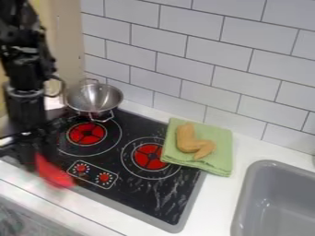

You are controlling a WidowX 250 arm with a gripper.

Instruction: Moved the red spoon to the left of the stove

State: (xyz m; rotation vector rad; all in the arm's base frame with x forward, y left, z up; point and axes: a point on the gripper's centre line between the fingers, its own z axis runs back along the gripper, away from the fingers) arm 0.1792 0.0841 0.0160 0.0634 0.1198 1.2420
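Place: kitchen set-up | stove (138,196) with 2 red burners (148,159) | grey sink (243,198) | white-tiled wall (188,27) | metal pot (92,100)

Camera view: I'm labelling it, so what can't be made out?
In the camera view:
Red spoon: outline blurred.
Gripper: blurred beside the spoon, details lost.
Sink: cut off by the right and bottom edges.
Knobs: markings too small to read.
Towel: partly hidden by the tan toy.
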